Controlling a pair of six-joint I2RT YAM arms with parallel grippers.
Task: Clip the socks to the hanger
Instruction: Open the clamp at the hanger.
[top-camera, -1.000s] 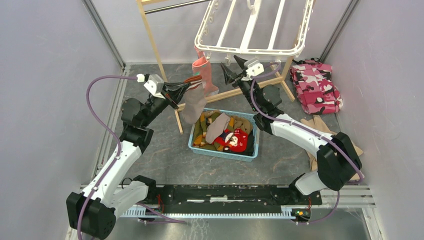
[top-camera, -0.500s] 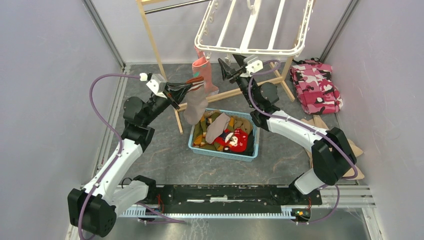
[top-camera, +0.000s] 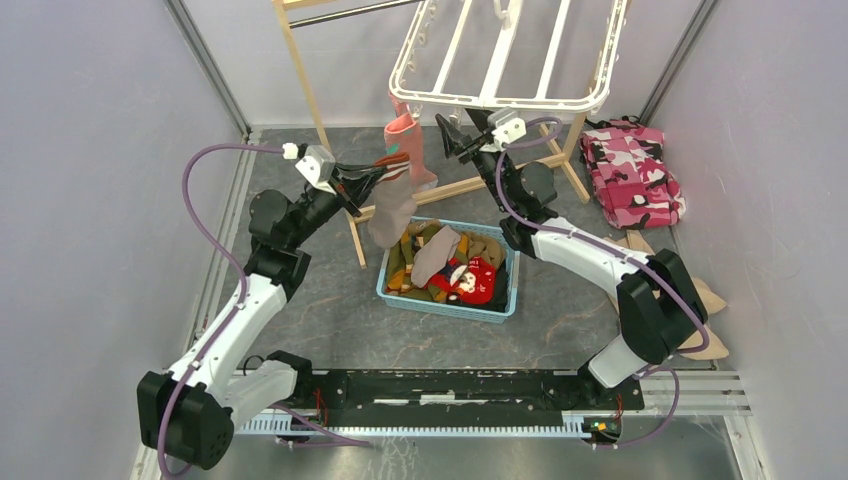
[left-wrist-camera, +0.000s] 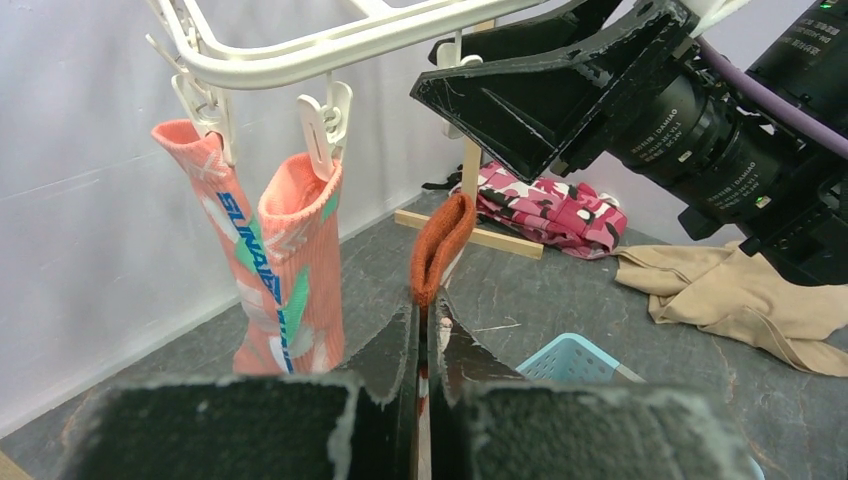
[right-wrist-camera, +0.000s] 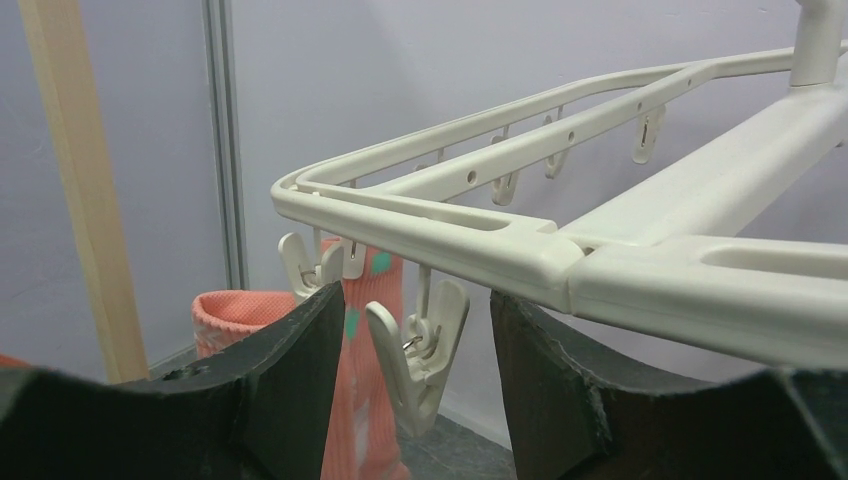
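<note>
1. Done so far: two pink socks (top-camera: 408, 150) hang from clips at the near left corner of the white hanger (top-camera: 545, 106). They dangle side by side with their cuffs up.
2. In hand: the left claw (top-camera: 380, 170) is clenched tight on a grey-brown sock (top-camera: 390, 212). It pinches the sock just under its orange-red cuff. The sock hangs from the claw up in the air, just beside the pink socks and a bit lower than the hanger's rim. It is not on a clip yet.
3. The right claw (right-wrist-camera: 415, 310) is released, with its two fingers spread wide. An empty clip (right-wrist-camera: 420, 355) under the hanger's near rim sits right between the fingers. I cannot tell if the fingers touch it.
4. My guess at the step: the right claw is getting ready to squeeze that clip open. Then the left claw can push the cuff in.
5. Left to do: a lot. A blue basket (top-camera: 440, 303) on the surface (top-camera: 330, 320) holds a pile of socks (top-camera: 470, 280). Some are red, some brown and some grey. Most clips I can see on the hanger are bare, so the job looks like it is near its start.
</note>
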